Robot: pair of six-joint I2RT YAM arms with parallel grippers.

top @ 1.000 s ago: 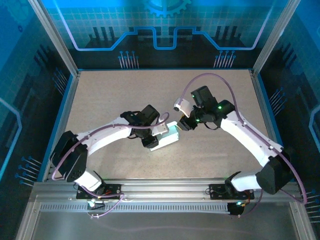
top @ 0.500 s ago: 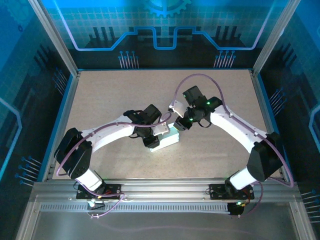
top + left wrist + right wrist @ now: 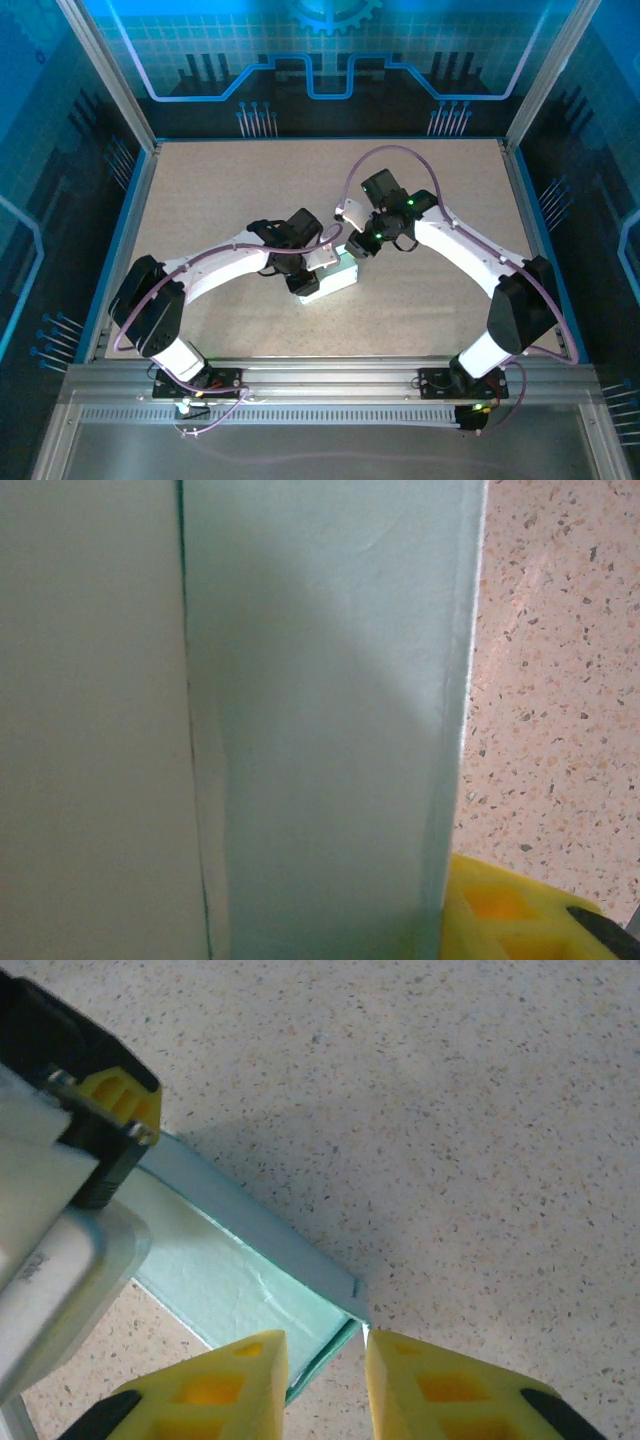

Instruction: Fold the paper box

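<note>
- The paper box (image 3: 338,277) lies at the middle of the top view on the speckled table (image 3: 220,190), between the two arms.
- The left gripper (image 3: 306,283) sits over the box's lower-left end. In its wrist view, mint card covers the left and centre, with one yellow finger (image 3: 500,910) at lower right. We cannot tell whether its jaws pinch the card or only rest against it.
- The right gripper (image 3: 323,1360) is at the bottom of its wrist view, jaws narrowly parted and gripping nothing. The box's near corner points into the gap.
- We judge the step in hand to be working the end wall at that corner.
- We want the left gripper to act as a firm anchor, so the light box does not skid.
- We should bring the right jaws onto the single wall edge, squarely and along the crease.
- Thin card buckles easily, so we press slowly and avoid twisting.
</note>
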